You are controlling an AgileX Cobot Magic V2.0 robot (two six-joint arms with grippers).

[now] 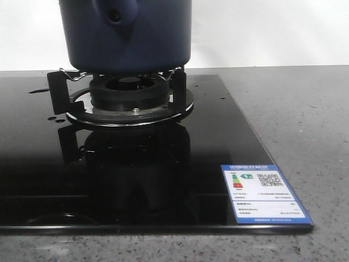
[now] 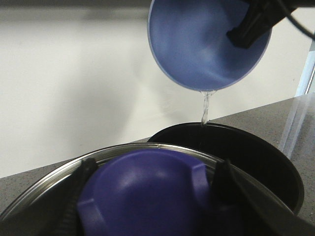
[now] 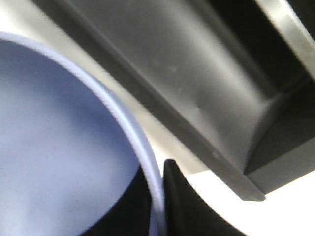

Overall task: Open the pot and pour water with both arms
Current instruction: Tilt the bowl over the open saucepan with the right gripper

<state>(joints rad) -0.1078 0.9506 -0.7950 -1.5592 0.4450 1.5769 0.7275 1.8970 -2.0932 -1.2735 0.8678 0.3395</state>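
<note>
The dark navy pot stands on the burner stand, its side lug facing the front camera. In the left wrist view the pot is open and dark inside. My left gripper is shut on the purple knob of the metal-rimmed lid, held beside the pot. My right gripper is shut on the rim of the periwinkle bowl. The bowl is tilted above the pot and a thin stream of water falls into it.
The black glass hob carries a blue-edged energy label at its front right corner. Grey speckled countertop lies to the right. A white wall stands behind. Neither arm shows in the front view.
</note>
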